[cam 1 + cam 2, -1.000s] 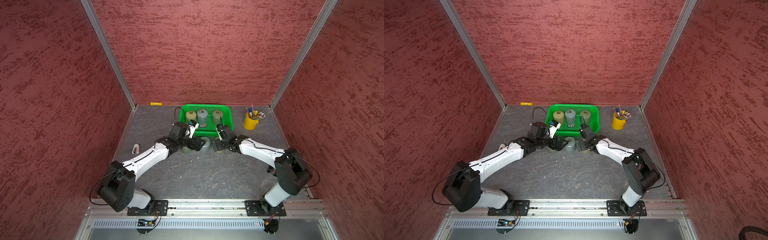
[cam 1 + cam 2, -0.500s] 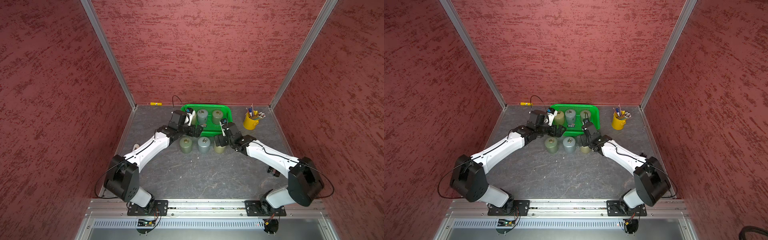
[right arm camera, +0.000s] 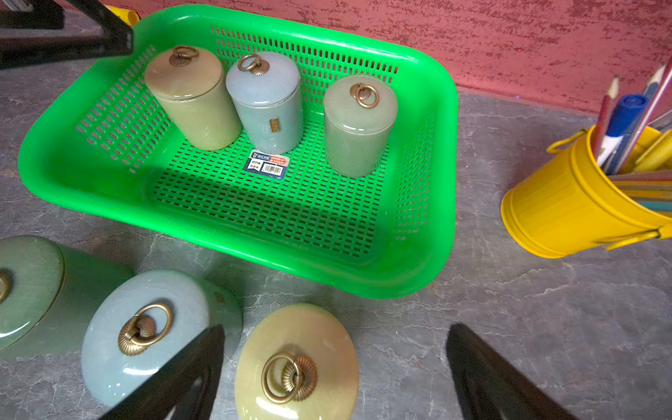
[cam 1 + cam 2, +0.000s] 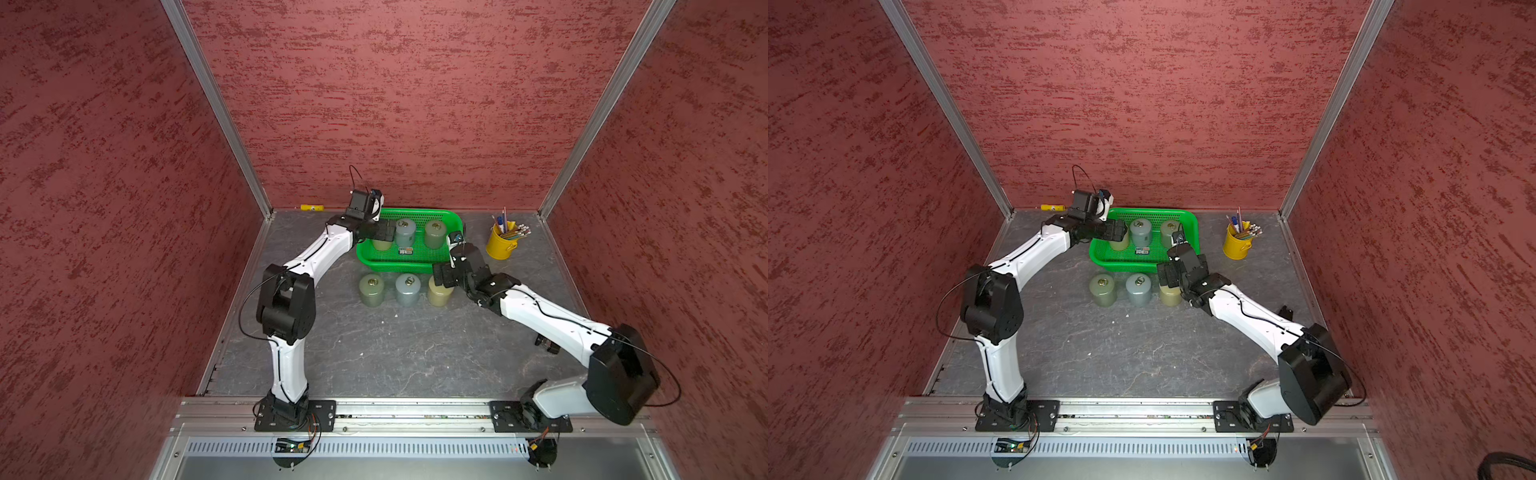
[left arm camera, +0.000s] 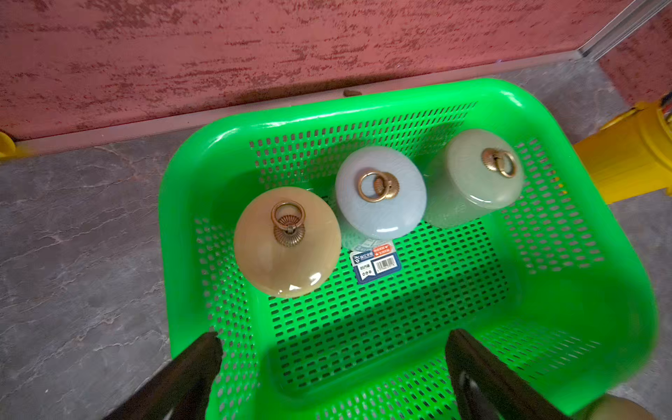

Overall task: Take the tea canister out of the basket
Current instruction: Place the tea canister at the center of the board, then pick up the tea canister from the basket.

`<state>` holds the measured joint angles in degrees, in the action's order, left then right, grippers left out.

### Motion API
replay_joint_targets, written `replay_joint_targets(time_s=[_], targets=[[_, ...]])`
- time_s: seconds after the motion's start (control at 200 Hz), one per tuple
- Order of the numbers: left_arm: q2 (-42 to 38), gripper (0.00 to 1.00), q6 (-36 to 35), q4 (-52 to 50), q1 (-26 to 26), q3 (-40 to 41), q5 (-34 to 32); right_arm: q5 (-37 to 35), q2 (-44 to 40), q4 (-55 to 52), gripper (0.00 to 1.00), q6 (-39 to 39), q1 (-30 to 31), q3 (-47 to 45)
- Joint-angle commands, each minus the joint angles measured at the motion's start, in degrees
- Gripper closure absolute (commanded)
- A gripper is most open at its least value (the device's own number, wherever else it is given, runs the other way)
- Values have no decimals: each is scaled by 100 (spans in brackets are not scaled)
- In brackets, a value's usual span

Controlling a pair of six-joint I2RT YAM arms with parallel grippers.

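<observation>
Looking at your left gripper (image 5: 334, 349), you find it wide open and holding nothing, above the left part of the basket (image 5: 363, 109). Inside stand upright the tan tea canister (image 5: 287, 251), the blue-grey tea canister (image 5: 380, 203) and the green tea canister (image 5: 472, 178), in one row. Your right gripper (image 3: 336, 334), also wide open and empty, hangs over a tan jar (image 3: 327, 349) on the table (image 3: 509, 320), outside the basket.

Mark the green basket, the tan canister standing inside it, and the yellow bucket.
green basket (image 3: 446, 152): right wrist view, on its side rim.
tan canister (image 5: 291, 256): left wrist view, on its lid just below the ring knob.
yellow bucket (image 3: 560, 212): right wrist view, on its outer wall.
</observation>
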<state>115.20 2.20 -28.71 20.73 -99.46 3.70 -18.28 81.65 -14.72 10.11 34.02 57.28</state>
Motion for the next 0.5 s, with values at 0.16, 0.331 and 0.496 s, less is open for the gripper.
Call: replay_joint_targets(time_s=[0.16,0.331,0.496], targets=[[807,0,-430,-235,79,-870,-764,-149,-162,114,2,53,-21,-99],[1036,0,-550,-34,65,-947,-847,-140,-153,127,2,61,-18,-83],[1267,0,-779,0,73,-1053,-910,-143,-123,127,2,64,-23,-98]])
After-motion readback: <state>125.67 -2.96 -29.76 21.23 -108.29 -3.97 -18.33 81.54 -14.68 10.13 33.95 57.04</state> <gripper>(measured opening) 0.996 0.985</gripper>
